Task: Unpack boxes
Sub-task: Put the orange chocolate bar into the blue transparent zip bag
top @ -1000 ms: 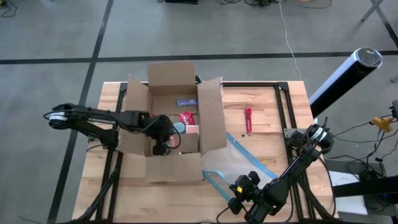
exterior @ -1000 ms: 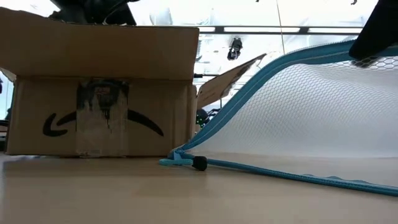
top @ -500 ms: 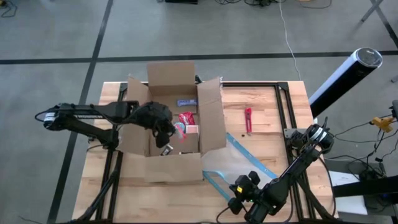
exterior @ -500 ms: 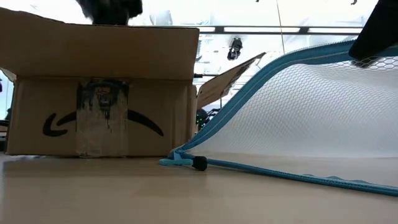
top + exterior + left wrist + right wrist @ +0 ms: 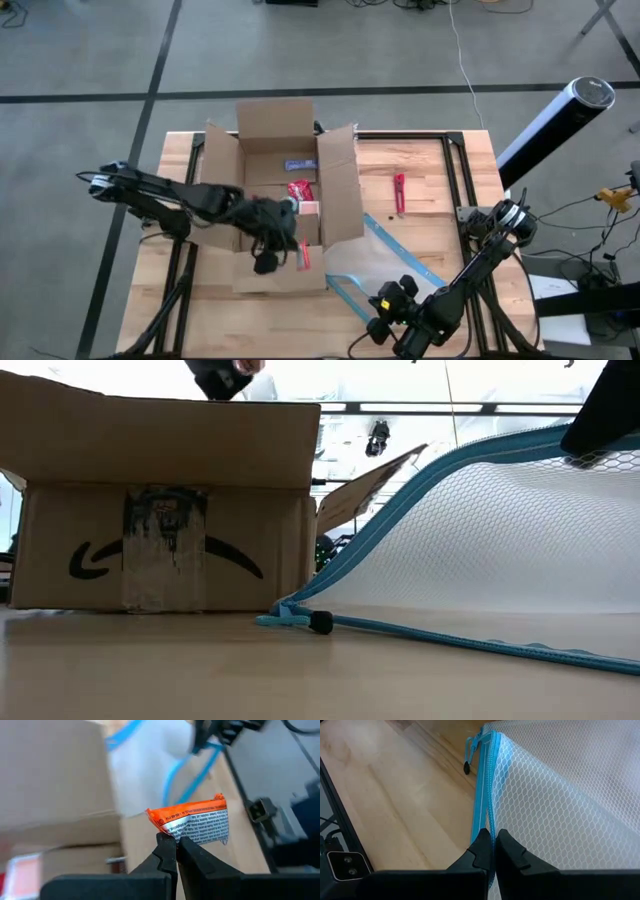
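Where the wooden table (image 5: 420, 165) carries the lot, one brown cardboard box (image 5: 280, 200) stands on its left half, all four flaps folded outward, top open. Low view: near wall of box (image 5: 165, 550) shows a black curved printed mark and a worn tape strip down the middle.

Contents visible from above: red packet (image 5: 299, 189) and a small pale item beside it, a blue-and-white item nearer the far wall; the rest cannot be made out.

Left gripper (image 5: 283, 250): over the near flap of the box, just outside the opening. Fingers closed to a thin line on the edge of an orange snack packet (image 5: 192, 822), printed white panel facing the wrist camera; same packet shows as a red-orange sliver (image 5: 303, 256) in the high view.

Right gripper (image 5: 492, 842): near the table's front edge on the right half, fingers pinched tight on the blue zipper edge of a clear mesh pouch (image 5: 560, 800). Pouch (image 5: 490, 540) held up at that edge, its other end resting on the table just beside the box; zipper pull (image 5: 320, 622) lies on the wood.

Small red tool (image 5: 398, 192): flat on the table, right of the box, apart from pouch and box.
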### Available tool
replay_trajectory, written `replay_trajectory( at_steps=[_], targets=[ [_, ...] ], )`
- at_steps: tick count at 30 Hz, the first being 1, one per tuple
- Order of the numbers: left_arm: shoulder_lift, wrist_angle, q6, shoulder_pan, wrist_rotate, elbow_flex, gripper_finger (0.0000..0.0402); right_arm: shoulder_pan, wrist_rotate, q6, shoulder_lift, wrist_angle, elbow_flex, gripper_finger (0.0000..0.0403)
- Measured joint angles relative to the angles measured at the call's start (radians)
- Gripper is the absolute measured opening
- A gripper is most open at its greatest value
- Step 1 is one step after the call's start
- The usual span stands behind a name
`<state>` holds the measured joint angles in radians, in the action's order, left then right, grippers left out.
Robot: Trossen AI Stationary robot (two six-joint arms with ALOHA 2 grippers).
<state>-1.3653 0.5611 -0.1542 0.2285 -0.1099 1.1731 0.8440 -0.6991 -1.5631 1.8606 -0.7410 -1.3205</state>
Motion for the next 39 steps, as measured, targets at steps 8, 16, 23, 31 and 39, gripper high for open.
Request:
replay_trajectory(
  at_steps=[8,16,23,31,39],
  targets=[
    [-0.198,-0.049,0.097,0.058,-0.05,0.125,0.0,0.0,0.0,0.0,0.0,0.0,0.0,0.0],
    [-0.384,-0.054,0.192,0.059,-0.068,0.305,0.0,0.0,0.0,0.0,0.0,0.0,0.0,0.0],
    [-0.506,-0.029,0.183,0.053,-0.208,0.365,0.0,0.0,0.0,0.0,0.0,0.0,0.0,0.0],
    [-0.561,-0.038,0.123,0.024,-0.214,0.364,0.0,0.0,0.0,0.0,0.0,0.0,0.0,0.0],
    [-0.57,-0.075,0.254,0.022,-0.218,0.361,0.0,0.0,0.0,0.0,0.0,0.0,0.0,0.0]
  ],
)
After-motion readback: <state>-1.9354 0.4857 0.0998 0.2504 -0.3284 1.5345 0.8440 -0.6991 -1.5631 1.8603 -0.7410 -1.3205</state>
